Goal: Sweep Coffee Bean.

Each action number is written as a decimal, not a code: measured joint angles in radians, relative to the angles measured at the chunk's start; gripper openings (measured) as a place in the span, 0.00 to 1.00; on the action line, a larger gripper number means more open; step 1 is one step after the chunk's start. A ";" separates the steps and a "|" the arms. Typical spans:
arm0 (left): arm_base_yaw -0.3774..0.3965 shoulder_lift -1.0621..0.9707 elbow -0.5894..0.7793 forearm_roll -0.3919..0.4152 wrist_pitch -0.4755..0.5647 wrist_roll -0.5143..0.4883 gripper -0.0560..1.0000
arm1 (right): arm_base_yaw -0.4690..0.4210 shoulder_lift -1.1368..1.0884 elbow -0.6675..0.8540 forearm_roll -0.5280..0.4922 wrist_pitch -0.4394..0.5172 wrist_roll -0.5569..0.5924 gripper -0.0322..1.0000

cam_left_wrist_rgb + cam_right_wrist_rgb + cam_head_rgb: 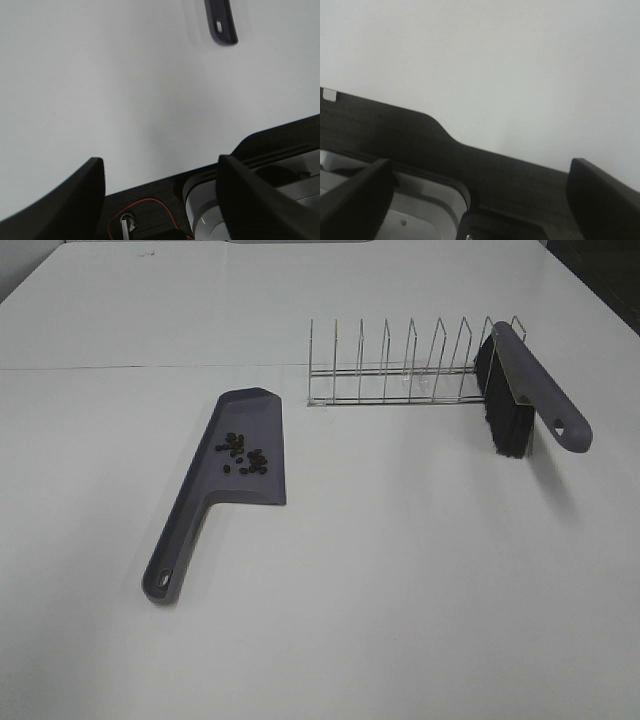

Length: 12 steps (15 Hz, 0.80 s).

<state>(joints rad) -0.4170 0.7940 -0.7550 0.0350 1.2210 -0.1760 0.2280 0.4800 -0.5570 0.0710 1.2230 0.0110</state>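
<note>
A cluster of small dark coffee beans [243, 455] lies on the flat blade of a grey-purple dustpan [250, 480] left of centre on the white table; its handle [172, 565] points toward the front left. A brush with black bristles [503, 405] and a grey handle [545, 400] leans in the right end of a wire rack [400, 370]. Neither gripper shows in the exterior high view. In the left wrist view my left gripper [160, 192] is open and empty, with the dustpan handle tip [221, 22] far ahead. My right gripper [480, 192] is open and empty over bare table.
The white table [400, 590] fills the view, with a seam line across the back. A dark edge of the robot base [395, 135] shows under each wrist camera.
</note>
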 joint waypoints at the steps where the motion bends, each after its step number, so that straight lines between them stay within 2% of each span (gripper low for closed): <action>1: 0.000 -0.099 0.072 0.001 0.001 0.009 0.61 | 0.000 -0.082 0.001 0.014 -0.010 -0.024 0.80; 4: 0.000 -0.440 0.196 -0.021 0.000 0.107 0.61 | 0.000 -0.264 0.004 0.044 -0.015 -0.097 0.80; 8: 0.000 -0.752 0.227 -0.103 -0.113 0.232 0.61 | 0.000 -0.470 0.010 0.067 -0.034 -0.128 0.80; 12: 0.000 -0.791 0.255 -0.114 -0.154 0.289 0.61 | 0.000 -0.486 0.022 0.068 -0.081 -0.157 0.80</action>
<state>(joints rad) -0.4170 0.0030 -0.5000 -0.0790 1.0670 0.1130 0.2280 -0.0060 -0.5350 0.1390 1.1420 -0.1460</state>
